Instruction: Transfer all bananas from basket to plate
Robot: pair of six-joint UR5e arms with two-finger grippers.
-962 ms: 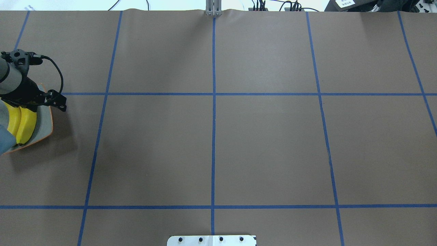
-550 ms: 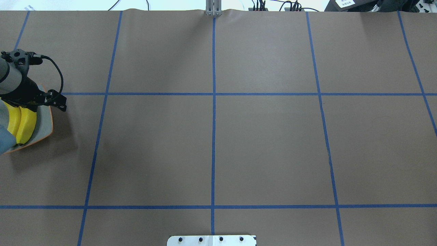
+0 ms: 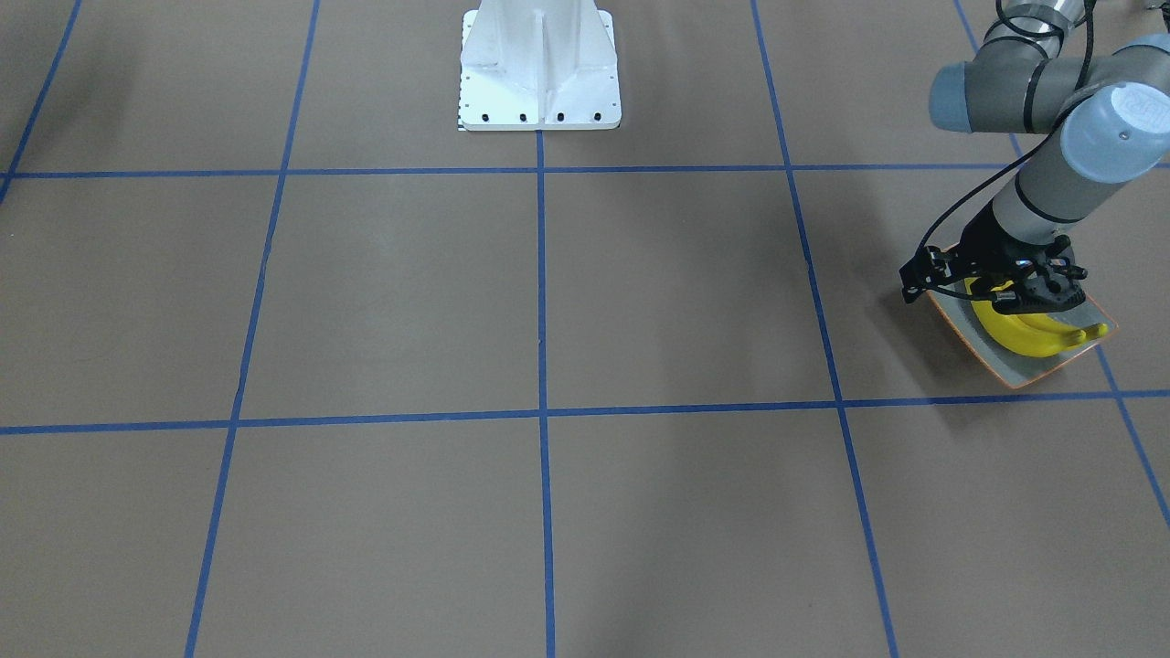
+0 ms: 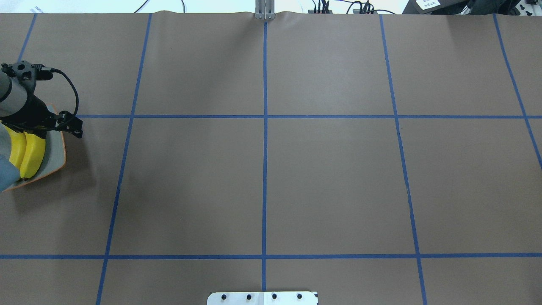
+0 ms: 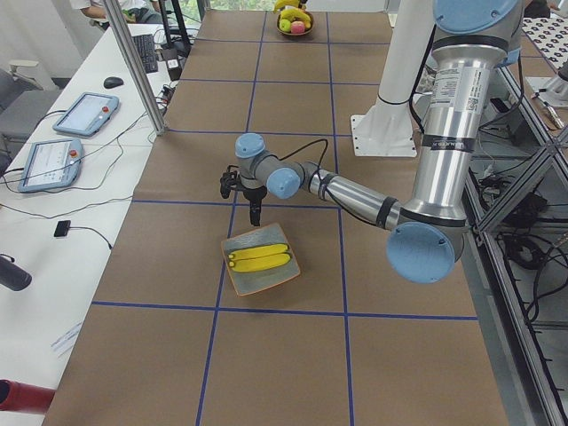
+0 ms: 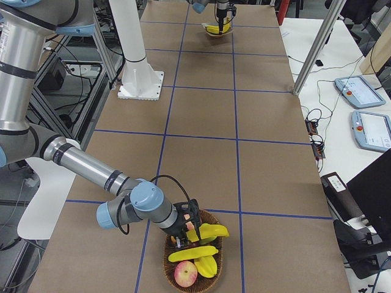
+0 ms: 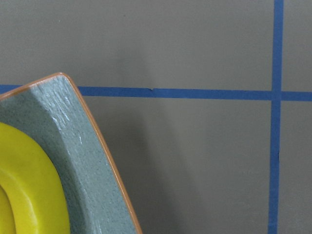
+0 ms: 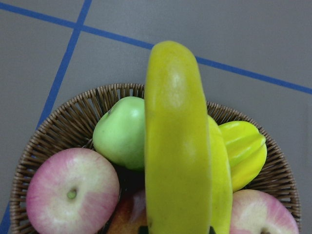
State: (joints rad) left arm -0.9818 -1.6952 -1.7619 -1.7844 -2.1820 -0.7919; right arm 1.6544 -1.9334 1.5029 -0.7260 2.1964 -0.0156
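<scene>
Yellow and glossy, two bananas (image 3: 1028, 336) lie side by side, touching, in the plate (image 3: 958, 322) just under the left pincer (image 3: 1024, 291). That pincer hangs at the side of the plate facing the middle of the table. Its fingers are apart. From its wrist camera we see only one corner of the speckled grey-green dish with its orange-brown rim and the curve of one banana, off to the lower left.

Well apart from all this, at the far end of the brown worktop (image 4: 330, 182), the right pincer (image 6: 188, 230) reaches down to the wicker basket (image 8: 53, 131). Directly below it we count two more bananas. The upper banana (image 8: 175, 146) runs straight away from the pincer, above the other fruit. The second banana (image 8: 219, 185) lies against it on one side and lower. The pincer is clamped on the upper one.

Around these two, still in the basket, we count one green apple (image 8: 122, 131), two pink apples (image 8: 68, 195) and one ribbed yellow fruit (image 8: 246, 151).

So four bananas in all: two on the plate, two at the basket.
</scene>
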